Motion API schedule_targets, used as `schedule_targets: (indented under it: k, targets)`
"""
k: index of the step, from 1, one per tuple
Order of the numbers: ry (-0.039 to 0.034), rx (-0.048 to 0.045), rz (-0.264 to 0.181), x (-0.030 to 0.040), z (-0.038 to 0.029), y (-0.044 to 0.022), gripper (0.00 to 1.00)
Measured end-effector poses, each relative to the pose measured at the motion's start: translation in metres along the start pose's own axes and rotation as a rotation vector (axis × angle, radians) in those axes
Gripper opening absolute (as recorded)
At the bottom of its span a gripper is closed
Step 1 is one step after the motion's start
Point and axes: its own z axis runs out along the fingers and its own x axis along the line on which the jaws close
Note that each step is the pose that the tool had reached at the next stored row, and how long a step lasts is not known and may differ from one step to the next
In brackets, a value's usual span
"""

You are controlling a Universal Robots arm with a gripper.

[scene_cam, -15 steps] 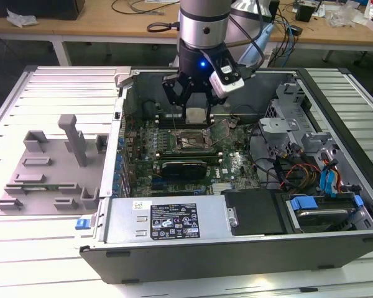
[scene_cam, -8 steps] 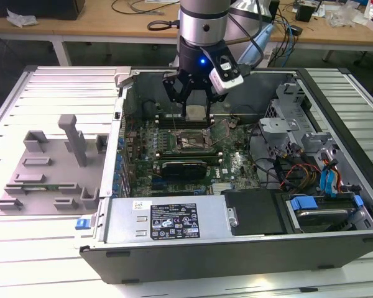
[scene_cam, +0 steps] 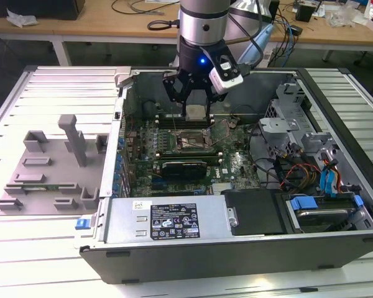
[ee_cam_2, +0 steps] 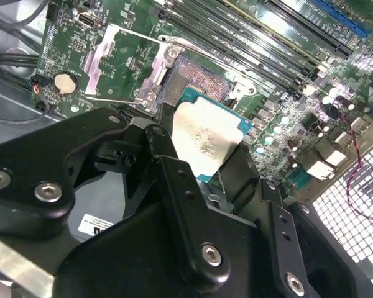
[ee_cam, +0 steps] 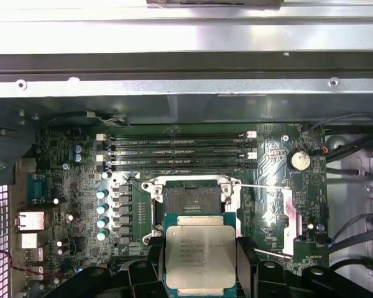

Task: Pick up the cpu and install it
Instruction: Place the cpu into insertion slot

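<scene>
Squeezing the cpu (ee_cam: pixel 200 257) by its sides with the claw (scene_cam: pixel 194 110), hanging over the green board (ee_cam: pixel 68 205), near the open socket (ee_cam: pixel 189 200).

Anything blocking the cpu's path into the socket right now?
Nothing visible. The gripper holds the cpu close to the socket. The load plate is swung open to one side, so the socket lies bare in both wrist views.

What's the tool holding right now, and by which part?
The tool holds the cpu by two opposite side edges, above the open socket.
</scene>
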Motion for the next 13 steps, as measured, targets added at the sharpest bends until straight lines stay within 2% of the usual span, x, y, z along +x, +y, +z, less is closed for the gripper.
schedule_targets:
  k: [5, 7, 10, 11, 13]
  targets:
    - [0.0000, -0.0001, 0.000, 0.0000, 0.0000, 0.0006, 0.55]
    - [-0.0006, 0.0003, 0.015, 0.0000, 0.0000, 0.0006, 0.55]
    - [-0.0033, 0.0020, 0.085, 0.0000, 0.0000, 0.0006, 0.55]
    - [-0.0047, 0.0029, 0.121, 0.0000, 0.0000, 0.0006, 0.55]
    - [-0.0060, 0.0037, 0.154, 0.0000, 0.0000, 0.0006, 0.55]
